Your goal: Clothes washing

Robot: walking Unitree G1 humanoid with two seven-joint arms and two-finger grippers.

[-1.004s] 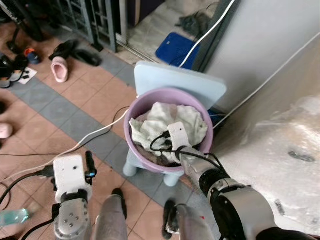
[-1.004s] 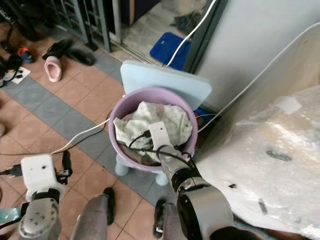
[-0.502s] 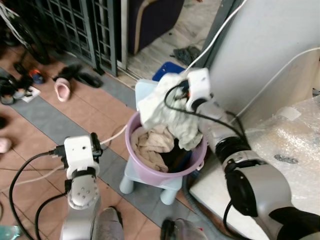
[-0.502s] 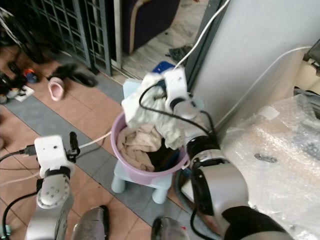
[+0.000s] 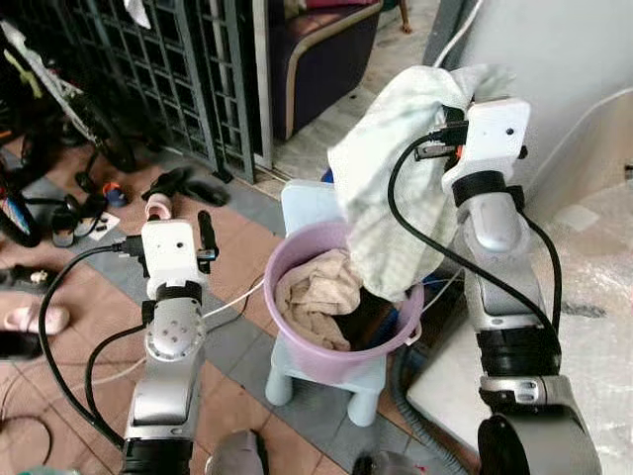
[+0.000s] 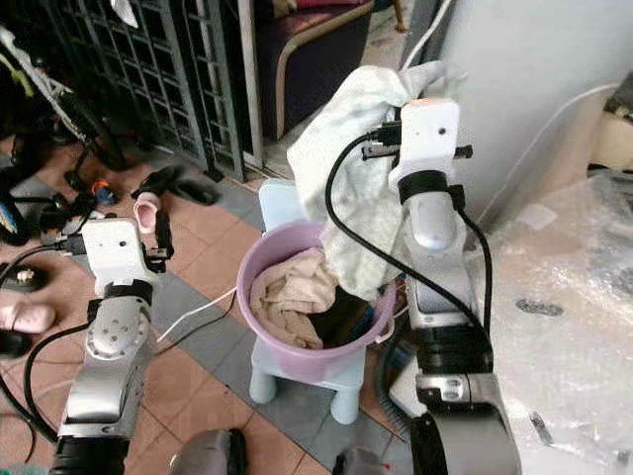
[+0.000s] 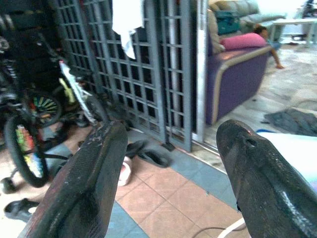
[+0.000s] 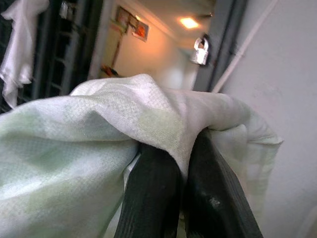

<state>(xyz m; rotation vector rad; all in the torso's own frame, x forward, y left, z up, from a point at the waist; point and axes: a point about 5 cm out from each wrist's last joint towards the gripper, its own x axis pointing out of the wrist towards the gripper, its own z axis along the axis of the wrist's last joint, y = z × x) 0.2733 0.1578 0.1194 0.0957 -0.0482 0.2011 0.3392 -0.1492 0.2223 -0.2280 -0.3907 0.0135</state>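
— Cloth first: where is it?

— Pale green cloth (image 5: pixel 396 188) hangs high over the purple tub (image 5: pixel 326 351), draped from the right hand (image 8: pixel 176 198). Its lower end dangles just inside the tub's far rim, toward the robot's right.

— And that hand's grip?

— Both black fingers (image 8: pixel 153 193) are pressed together with a fold of the cloth pinched between them; the wrist view shows the fabric bunched over their tips. The right arm is raised and reaching forward beside the grey wall (image 5: pixel 584 59).

— What is left in the tub?

— A beige garment (image 5: pixel 316 297) lies crumpled inside, with something dark beside it that I cannot make out. The tub stands on a small light-blue stool (image 5: pixel 316 381) on the tiled floor (image 5: pixel 247 247).

— The other arm?

— Left hand (image 7: pixel 171 163) is held up well apart from the tub, on the robot's left, fingers spread wide and holding nothing. Beyond it are a metal gate (image 7: pixel 148 59), a bicycle (image 7: pixel 34 114) and some shoes (image 5: pixel 183 183) on the floor.

— Anything to the right?

— A surface wrapped in clear plastic (image 6: pixel 584 297), near the right arm.
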